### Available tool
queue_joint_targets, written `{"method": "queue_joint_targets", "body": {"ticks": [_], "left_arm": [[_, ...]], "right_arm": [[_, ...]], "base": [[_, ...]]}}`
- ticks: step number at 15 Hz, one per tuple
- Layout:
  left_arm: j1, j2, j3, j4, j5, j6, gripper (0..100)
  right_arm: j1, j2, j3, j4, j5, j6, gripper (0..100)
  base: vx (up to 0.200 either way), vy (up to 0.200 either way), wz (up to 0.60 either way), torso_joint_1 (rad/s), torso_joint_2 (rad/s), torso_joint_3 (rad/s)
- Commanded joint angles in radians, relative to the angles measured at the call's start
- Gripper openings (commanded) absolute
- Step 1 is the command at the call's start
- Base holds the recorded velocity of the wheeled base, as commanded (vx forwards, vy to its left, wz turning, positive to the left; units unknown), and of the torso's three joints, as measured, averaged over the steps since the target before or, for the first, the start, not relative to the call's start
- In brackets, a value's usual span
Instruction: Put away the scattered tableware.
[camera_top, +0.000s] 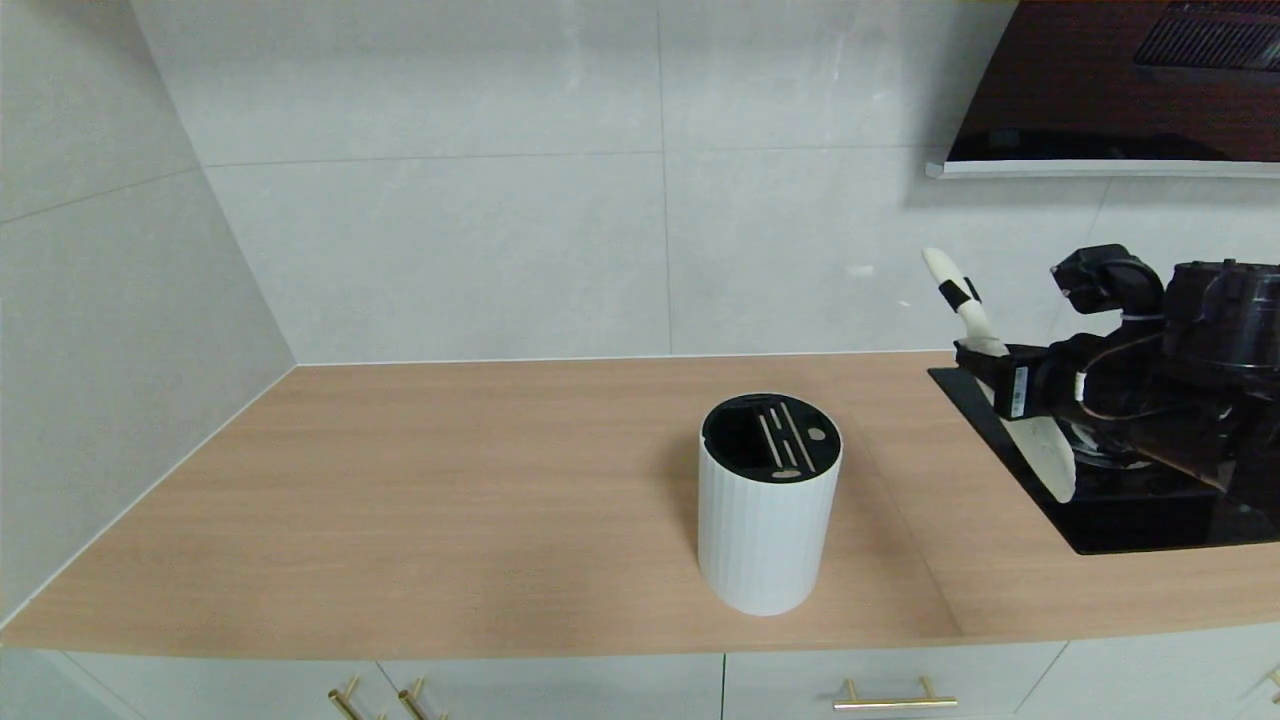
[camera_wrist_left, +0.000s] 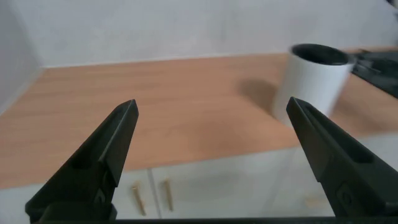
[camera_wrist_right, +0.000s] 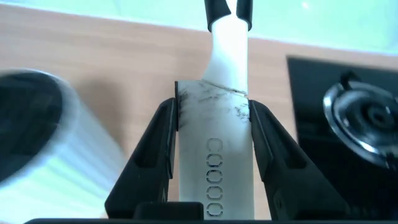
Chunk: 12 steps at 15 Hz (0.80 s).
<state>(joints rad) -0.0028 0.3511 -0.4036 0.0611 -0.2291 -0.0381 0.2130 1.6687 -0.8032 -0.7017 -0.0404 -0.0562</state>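
Knife (camera_top: 1045, 455): white blade, pale handle with a dark band.

Head view. The knife is carried off the bench (camera_top: 450, 500) by the right end effector (camera_top: 985, 368), above the near-left corner of the black hob (camera_top: 1130, 520). The handle tilts up toward the wall and the blade points down and forward. It is pinched where blade meets handle, which probably steadies it and leaves the blade free to enter a slot. A white ribbed holder (camera_top: 768, 500) stands upright on the bench to the left of the hob, well apart from the knife. Its black top has narrow slots and one wider opening, so it is the likely destination. The extractor hood (camera_top: 1110, 90) hangs on the wall above the hob.

Left wrist view. The left end effector (camera_wrist_left: 211, 106) is spread wide and holds nothing. It sits in front of the bench edge, above the cupboard doors (camera_wrist_left: 186, 190), with the holder (camera_wrist_left: 311, 84) farther off. Judged on the move, like the other arm.

Right wrist view. The right end effector (camera_wrist_right: 213, 106) has its jaws pressed on both edges of the blade (camera_wrist_right: 214, 149), which shows dark smudges and a row of small ovals. The holder (camera_wrist_right: 43, 143) lies to one side and a hob burner (camera_wrist_right: 367, 118) to the other. The blade is not yet over any slot.
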Motion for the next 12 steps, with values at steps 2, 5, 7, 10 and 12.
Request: {"method": "queue_joint_targets", "body": {"ticks": [2, 5, 7, 10, 12], "left_arm": [[-0.120, 0.605, -0.291, -0.026, -0.087, -0.060, 100], [-0.368, 0.779, -0.290, -0.285, -0.108, -0.371, 100], [-0.390, 0.895, -0.282, -0.429, -0.183, -0.431, 100], [-0.391, 1.033, -0.290, -0.581, -0.326, -0.557, 100], [-0.391, 1.097, -0.291, -0.695, -0.388, -0.629, 100]], "right_arm": [[0.157, -0.055, -0.014, 0.010, -0.035, -0.001, 0], [0.290, -0.055, -0.005, 0.010, -0.131, 0.001, 0], [0.350, -0.055, 0.007, 0.010, -0.136, 0.045, 0], [0.439, -0.060, 0.007, 0.025, -0.145, 0.082, 0], [0.477, -0.069, -0.001, 0.082, -0.148, 0.116, 0]], "base": [[0.000, 0.000, 0.00, 0.000, 0.00, 0.000], [0.000, 0.000, 0.00, 0.000, 0.00, 0.000], [0.000, 0.000, 0.00, 0.000, 0.00, 0.000], [0.000, 0.000, 0.00, 0.000, 0.00, 0.000], [0.000, 0.000, 0.00, 0.000, 0.00, 0.000]]}}
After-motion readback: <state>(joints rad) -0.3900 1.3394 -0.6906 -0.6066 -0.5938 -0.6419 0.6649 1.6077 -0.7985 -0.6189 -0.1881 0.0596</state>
